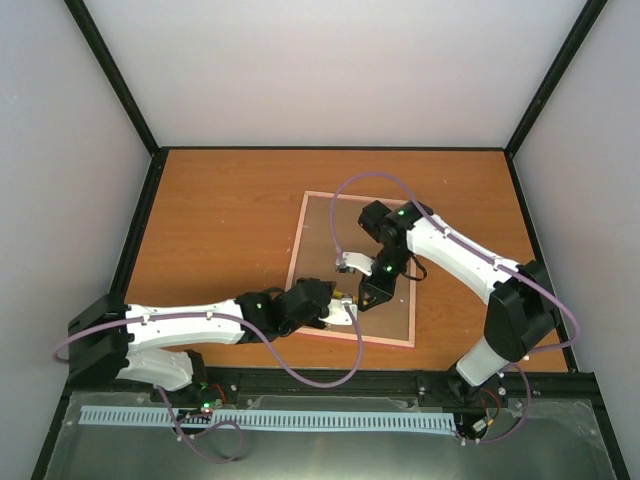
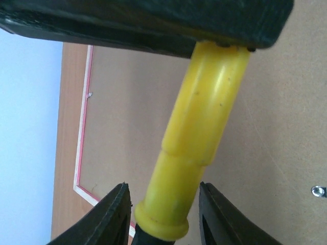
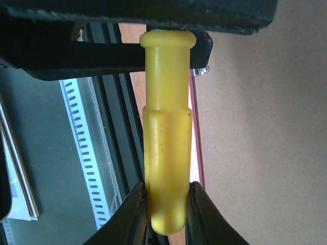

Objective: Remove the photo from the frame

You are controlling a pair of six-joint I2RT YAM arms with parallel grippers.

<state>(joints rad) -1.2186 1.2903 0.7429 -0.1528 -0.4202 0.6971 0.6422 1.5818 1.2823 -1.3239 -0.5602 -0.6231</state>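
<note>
Two grippers, one screwdriver (image 2: 204, 117): the left gripper (image 1: 340, 312) comes in from the lower left with its jaws either side of the yellow handle's flanged end. Slim gaps show, so it's not actually clamping yet. Next over, the right gripper (image 3: 166, 214) pinches the handle's rounded end tight. Under both, the frame (image 1: 296, 255) lies back-up right of centre on the table (image 1: 220, 220), brown backing board (image 1: 330, 225) showing.

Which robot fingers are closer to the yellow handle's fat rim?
Left. The left fingers flank the rim of the yellow handle; the right fingers pinch its rounded opposite end.
</note>
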